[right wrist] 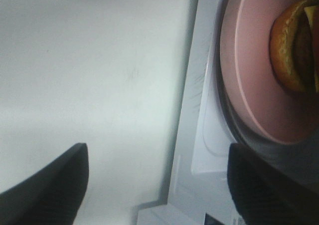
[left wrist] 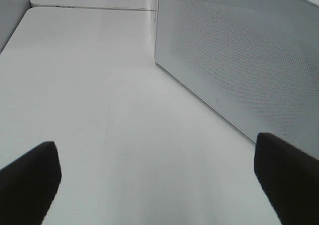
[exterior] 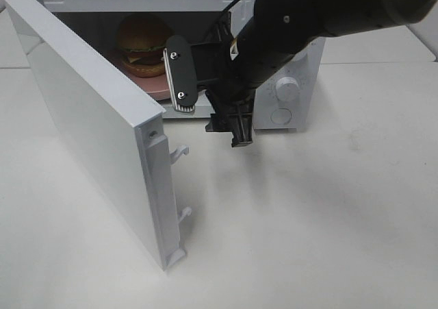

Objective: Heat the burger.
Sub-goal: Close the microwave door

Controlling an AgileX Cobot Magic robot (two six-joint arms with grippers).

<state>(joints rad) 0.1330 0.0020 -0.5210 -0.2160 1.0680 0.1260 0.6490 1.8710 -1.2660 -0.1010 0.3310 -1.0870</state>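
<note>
The burger (exterior: 142, 45), with a golden-brown bun, lettuce and dark filling, sits on a pink plate (exterior: 156, 86) inside the open white microwave (exterior: 301, 62). My right gripper (exterior: 209, 103) hangs just outside the microwave's opening, open, nothing between its fingers. In the right wrist view the right gripper (right wrist: 159, 185) frames the microwave's front sill, with the plate (right wrist: 249, 75) and an edge of the burger (right wrist: 289, 50) beyond. In the left wrist view, my left gripper (left wrist: 158, 185) is open and empty above the table, facing the door's (left wrist: 239, 60) perforated panel.
The microwave door (exterior: 89, 131) is swung wide toward the front left, its latch hooks (exterior: 179, 151) pointing right. Two dials (exterior: 287, 88) sit on the control panel at the right. White tabletop (exterior: 308, 220) extends in front.
</note>
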